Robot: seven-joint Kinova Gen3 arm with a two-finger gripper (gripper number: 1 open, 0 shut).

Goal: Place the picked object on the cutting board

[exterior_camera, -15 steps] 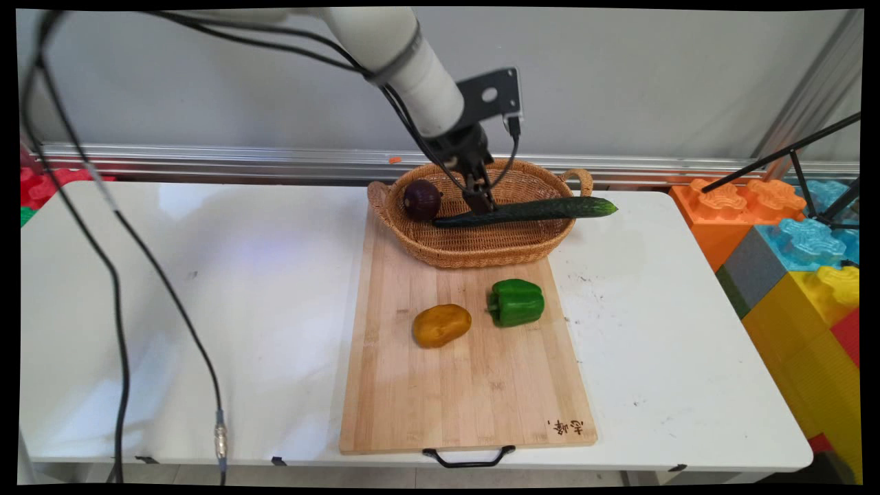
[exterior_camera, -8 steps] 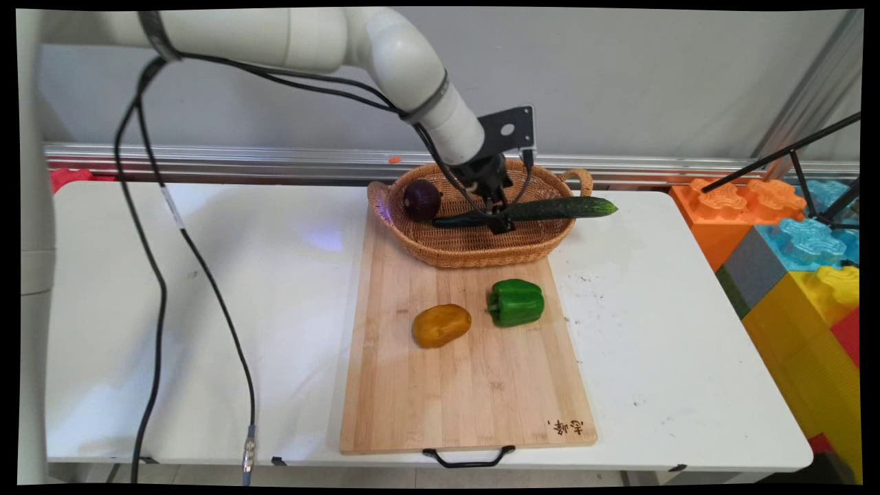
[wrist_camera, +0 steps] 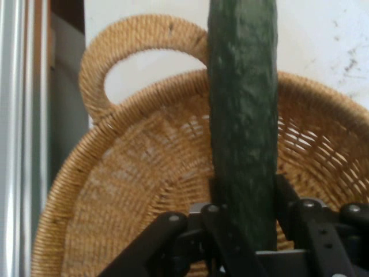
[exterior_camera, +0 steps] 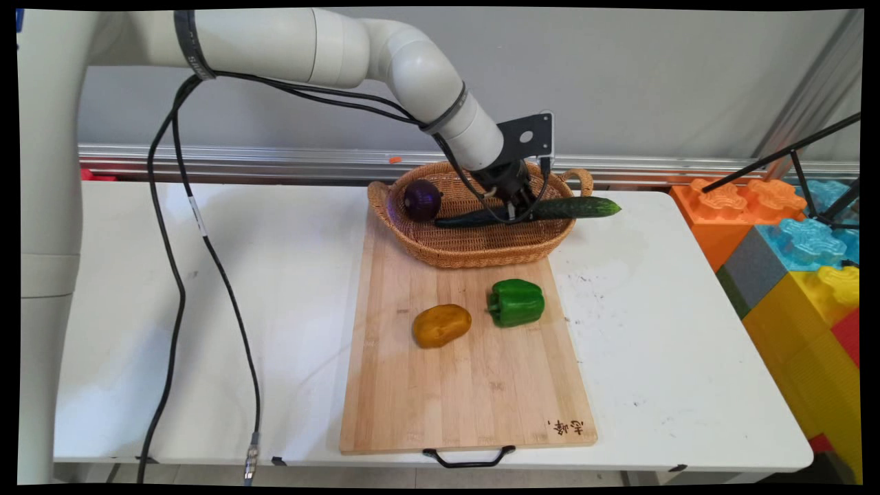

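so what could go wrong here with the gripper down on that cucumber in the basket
The cucumber is long and its right end sticks out over the basket rim; the gripper sits left of its middle, so lifted it may tilt or slip. One end lies close to the purple onion, which could get nudged. A finger close to the wicker might snag it.

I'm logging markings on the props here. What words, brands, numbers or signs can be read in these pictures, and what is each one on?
Burnt-in dark characters on the near right corner of the cutting board: a short mark of two or three signs, too small to read.
Nothing legible on the basket, cucumber, arm or end effector.
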